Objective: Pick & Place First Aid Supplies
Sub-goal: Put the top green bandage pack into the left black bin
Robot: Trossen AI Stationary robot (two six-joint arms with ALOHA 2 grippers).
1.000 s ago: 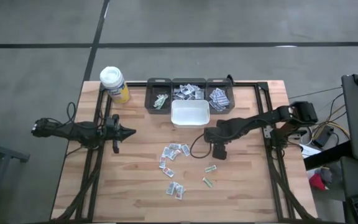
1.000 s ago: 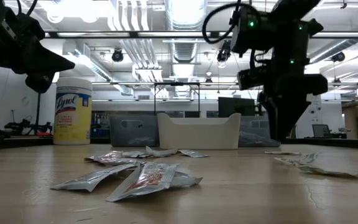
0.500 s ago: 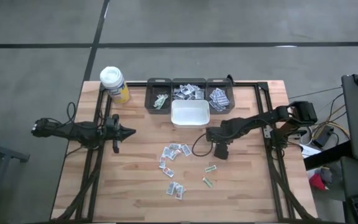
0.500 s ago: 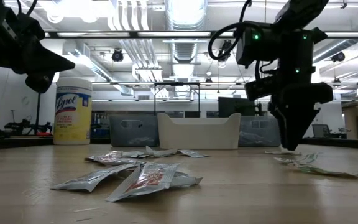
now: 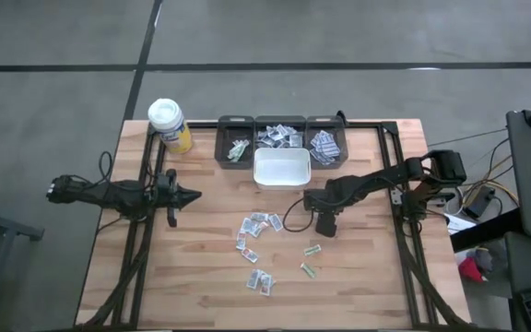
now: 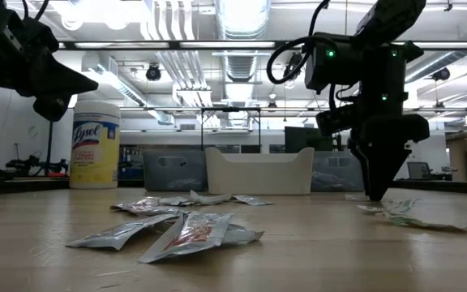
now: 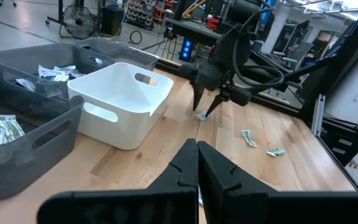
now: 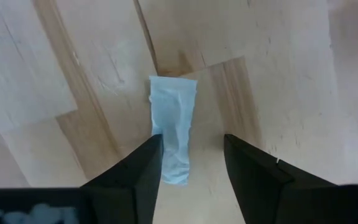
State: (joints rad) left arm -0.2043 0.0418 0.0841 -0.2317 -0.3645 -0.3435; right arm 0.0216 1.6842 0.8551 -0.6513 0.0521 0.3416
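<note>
Now, right pincer (image 8: 188, 163) open, straddling packet (image 8: 174, 129)

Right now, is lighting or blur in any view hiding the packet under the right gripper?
Right wrist view: evenly lit, the pale packet shows clearly on the wood between the open fingers. Low view: bright ceiling lights leave the right gripper a dark silhouette, so the packet is hard to make out there. High view: even light, but the gripper covers the packet.
</note>
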